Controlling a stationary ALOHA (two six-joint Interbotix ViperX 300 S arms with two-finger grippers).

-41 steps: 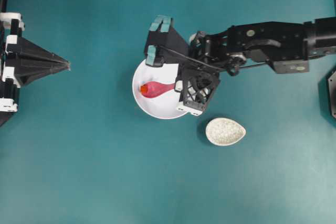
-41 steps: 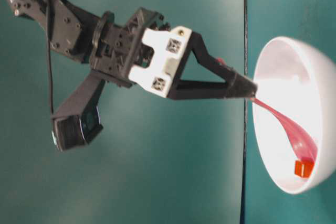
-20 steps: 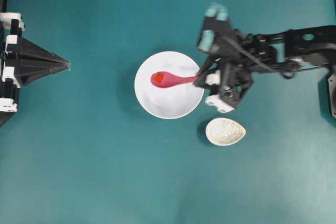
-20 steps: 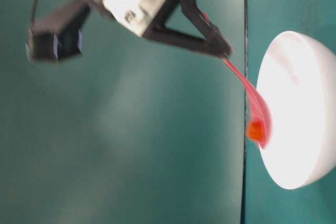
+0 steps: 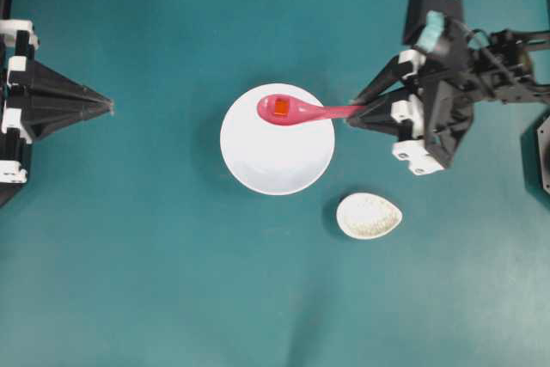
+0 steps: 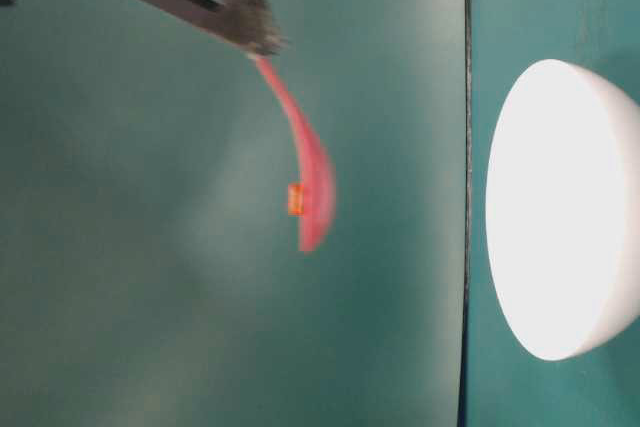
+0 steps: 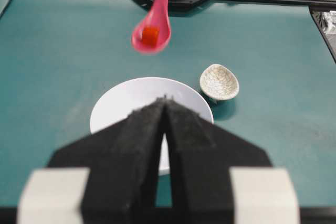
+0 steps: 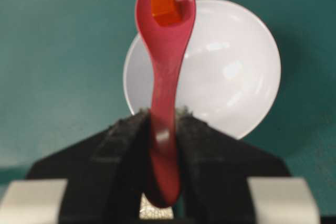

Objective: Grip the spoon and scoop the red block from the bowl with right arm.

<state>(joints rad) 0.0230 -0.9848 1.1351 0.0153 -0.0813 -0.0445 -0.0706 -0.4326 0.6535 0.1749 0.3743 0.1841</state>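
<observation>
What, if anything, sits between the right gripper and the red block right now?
Only the spoon itself: the right gripper is shut on its handle, and the red block rests in the scoop at the far end, lifted clear above the bowl. Nothing else intervenes.

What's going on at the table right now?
The right gripper is clamped on the handle of the spoon, holding it in the air above the bowl. The red block sits in the spoon's scoop, so the bowl looks empty. The left gripper is shut, off to the side, holding nothing. A small speckled dish sits beside the bowl.
</observation>
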